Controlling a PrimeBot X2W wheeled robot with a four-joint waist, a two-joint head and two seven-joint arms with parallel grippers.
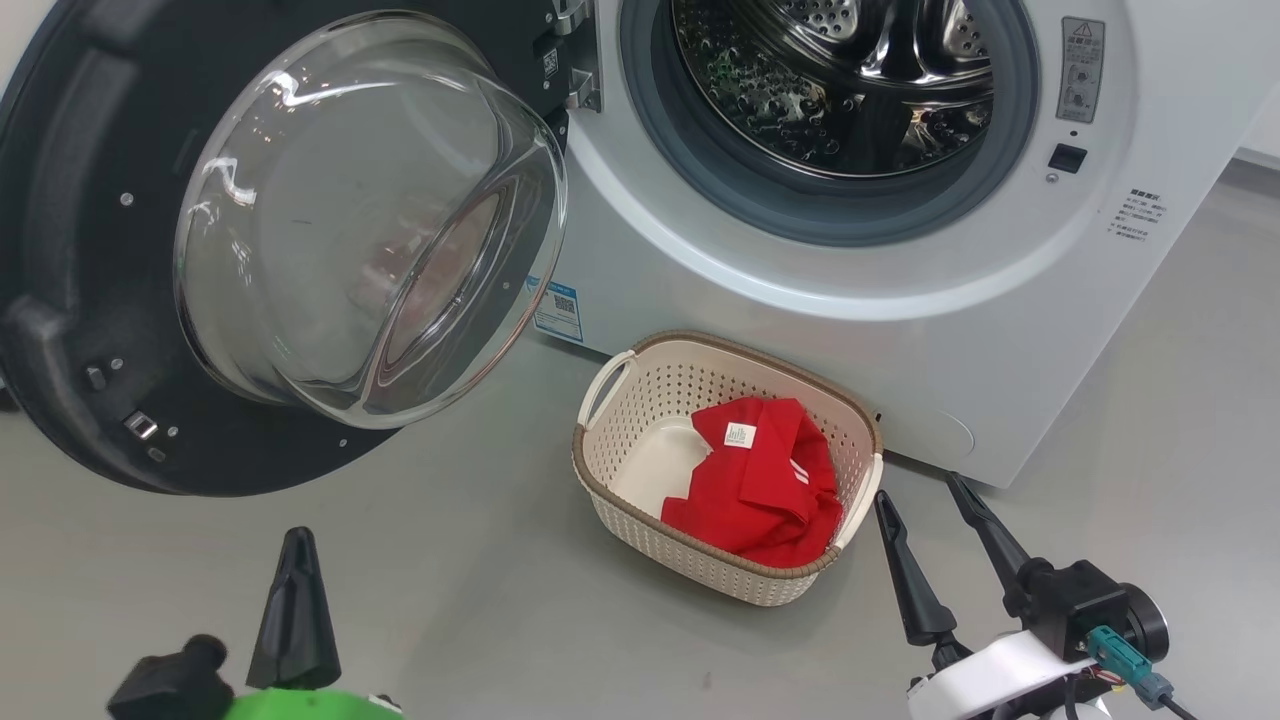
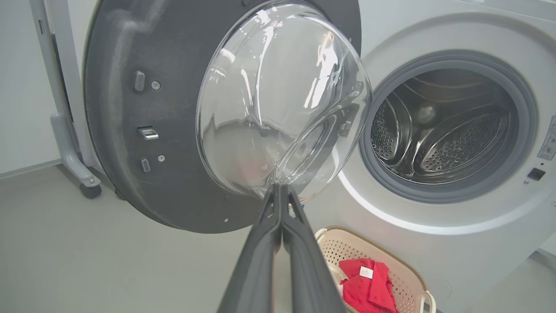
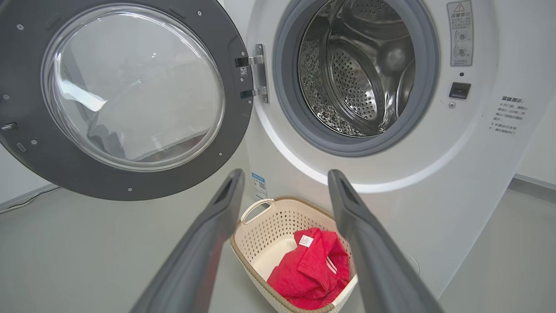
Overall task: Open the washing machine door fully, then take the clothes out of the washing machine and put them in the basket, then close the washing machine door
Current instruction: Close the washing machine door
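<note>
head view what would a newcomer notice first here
The washing machine door stands swung wide open at upper left, its clear glass bowl bulging toward the camera. Next come the bright red clothes lying in the cream basket on the floor before the washing machine, whose shiny steel drum at top looks bare.

The washing machine door (image 3: 126,93) is seen swung wide, and the steel drum (image 3: 352,87) of the washing machine (image 3: 434,182) is exposed. Red clothes (image 3: 310,269) are heaped in the basket (image 3: 260,226), framed by the spread fingers (image 3: 204,243) of the right gripper (image 3: 285,174).
</note>
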